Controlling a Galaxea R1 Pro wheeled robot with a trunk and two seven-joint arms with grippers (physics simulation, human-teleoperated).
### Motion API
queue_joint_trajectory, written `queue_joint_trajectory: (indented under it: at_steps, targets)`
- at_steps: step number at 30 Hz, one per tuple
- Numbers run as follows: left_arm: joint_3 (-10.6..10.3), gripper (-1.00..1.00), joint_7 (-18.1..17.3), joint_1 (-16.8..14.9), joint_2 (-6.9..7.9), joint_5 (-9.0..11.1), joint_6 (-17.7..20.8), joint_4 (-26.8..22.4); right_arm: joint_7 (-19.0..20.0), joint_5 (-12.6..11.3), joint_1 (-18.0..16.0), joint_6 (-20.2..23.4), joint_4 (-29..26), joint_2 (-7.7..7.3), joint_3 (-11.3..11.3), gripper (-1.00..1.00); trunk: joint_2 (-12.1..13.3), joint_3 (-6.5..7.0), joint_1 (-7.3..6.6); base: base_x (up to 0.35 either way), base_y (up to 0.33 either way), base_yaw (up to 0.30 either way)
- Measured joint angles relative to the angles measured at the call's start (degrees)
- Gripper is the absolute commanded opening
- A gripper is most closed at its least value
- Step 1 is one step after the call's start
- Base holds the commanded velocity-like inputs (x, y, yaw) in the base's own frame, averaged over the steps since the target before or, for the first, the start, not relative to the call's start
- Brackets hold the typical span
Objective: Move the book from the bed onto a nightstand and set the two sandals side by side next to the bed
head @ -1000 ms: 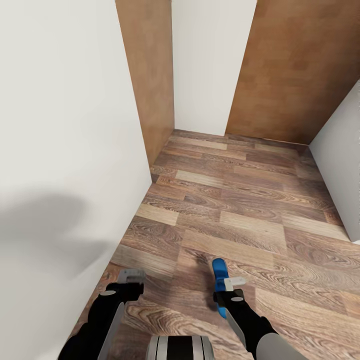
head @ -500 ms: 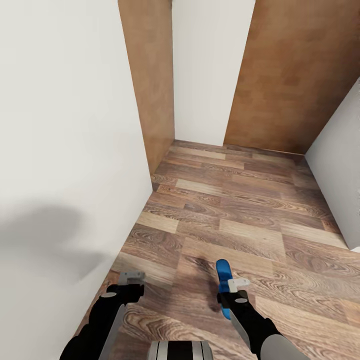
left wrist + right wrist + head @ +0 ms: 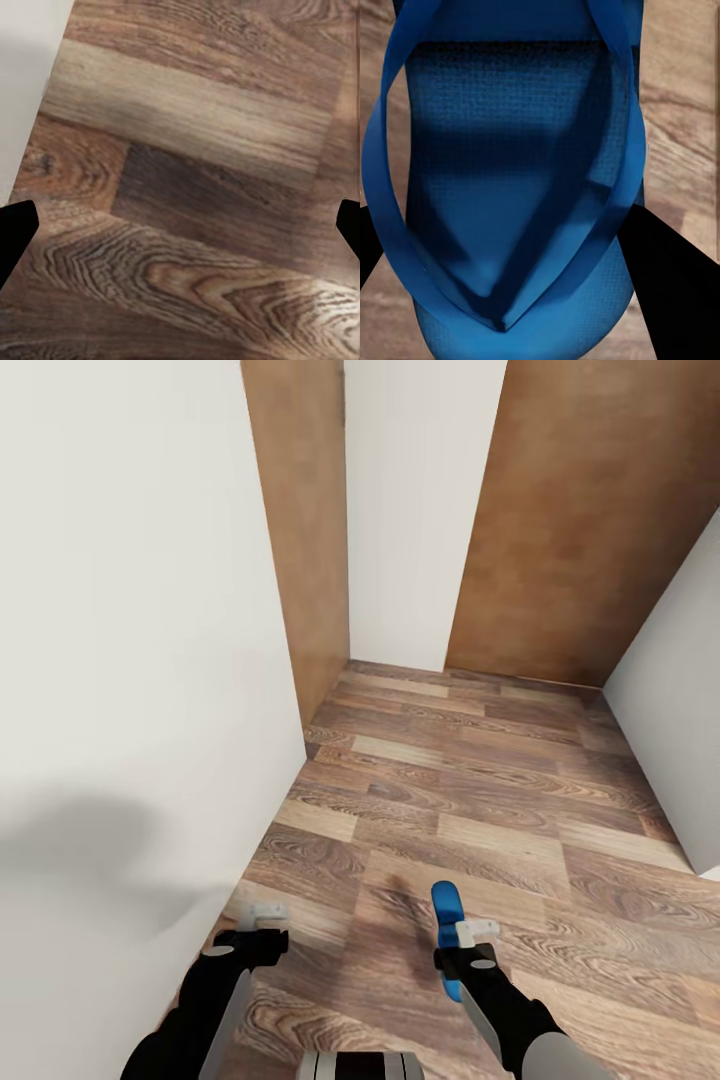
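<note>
My right gripper (image 3: pixel 462 945) is shut on a bright blue sandal (image 3: pixel 445 908), held low over the plank floor with its toe pointing back toward me. The right wrist view shows the sandal (image 3: pixel 517 187) close up, sole and straps, between two black fingers (image 3: pixel 664 281). Level with it on the other side, my left gripper (image 3: pixel 262 922) is open and empty, close to the white wall. Its two fingertips (image 3: pixel 15 229) stand far apart over bare floor in the left wrist view. The bed, the book and the nightstand are out of view.
A white wall (image 3: pixel 120 660) runs close along my left side. Ahead, the wood floor (image 3: pixel 480 780) opens into a narrow space ending at brown wooden panels (image 3: pixel 590 510) and a white strip of wall (image 3: pixel 420 510). Another white wall (image 3: pixel 680 680) stands at the right.
The whole view has shifted slightly, so the camera has moved. Both arms keep their pose, and the sandal stays in the right gripper.
</note>
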Motion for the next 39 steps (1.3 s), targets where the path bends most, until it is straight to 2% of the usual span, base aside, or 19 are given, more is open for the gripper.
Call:
queue_joint_trajectory:
  at_steps: [8,18,30,33,34,39]
  targets:
    - [-0.04,1.0,0.0,-0.01,0.0,0.06,-0.11,2.22,-0.01,0.04,0.03,0.37,-0.01,0.0,-0.01,-1.0,0.11,1.77,-0.21,0.0,0.0,-0.044]
    - [-0.05,1.0,-0.18,-0.02,-0.01,0.17,-2.79,3.47,0.07,-0.03,0.04,0.48,0.06,-0.1,-0.04,-1.0,0.11,1.78,-0.2,0.0,0.0,-0.252]
    - [-0.14,1.0,-0.2,-0.02,-0.01,0.08,-3.47,3.63,0.11,0.02,0.05,0.57,0.13,-0.11,0.04,-1.0,0.11,1.78,-0.2,0.0,0.0,-0.292]
    - [-0.79,1.0,-0.1,0.01,-0.01,0.06,-3.51,3.6,0.14,0.03,0.05,0.57,0.14,-0.11,0.04,-1.0,0.11,1.78,-0.2,0.0,0.0,-0.295]
    - [-1.57,1.0,-0.02,0.0,-0.01,0.06,-3.52,3.6,0.14,0.03,0.05,0.57,0.15,-0.11,0.04,-1.0,0.11,1.78,-0.2,0.0,0.0,-0.295]
    - [-3.54,1.0,0.12,-0.01,-0.01,0.01,-3.53,3.63,0.15,0.06,0.04,0.57,0.15,-0.11,0.05,-1.0,0.17,2.88,-0.33,0.0,0.0,-0.295]
